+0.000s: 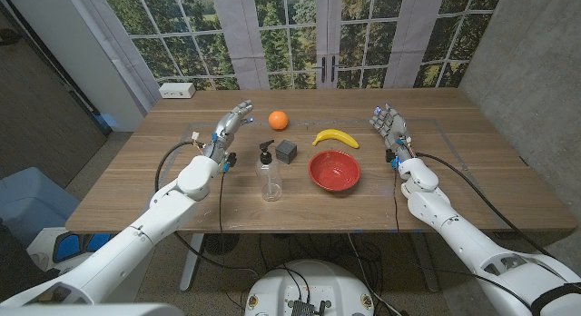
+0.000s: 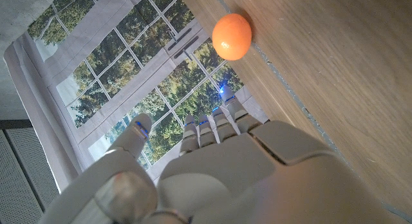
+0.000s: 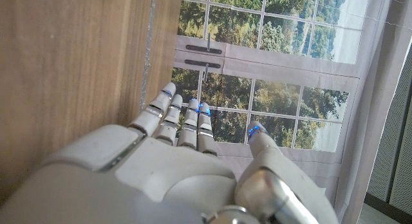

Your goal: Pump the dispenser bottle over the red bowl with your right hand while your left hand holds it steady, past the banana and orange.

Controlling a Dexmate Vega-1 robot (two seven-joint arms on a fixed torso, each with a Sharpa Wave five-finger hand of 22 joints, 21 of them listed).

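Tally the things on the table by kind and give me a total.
Fruit: 2, the orange and the banana
Bowls: 1, the red bowl
Bottles: 1, the dispenser bottle
Blocks: 1, the dark grey cube
Boxes: 1, the white box at the far edge
Total: 6

Both white, segmented arms reach in from the near corners over the wooden bench [image 1: 136, 184], elbows low and forearms angled toward the far side. The left hand [image 1: 231, 127] is raised above the surface, grey fingers [image 2: 215, 124] held straight and close together with the thumb set apart, gripping nothing. The right hand [image 1: 388, 127] mirrors it on the opposite side, palm upright, its fingers [image 3: 183, 118] extended side by side, thumb apart, also holding nothing.
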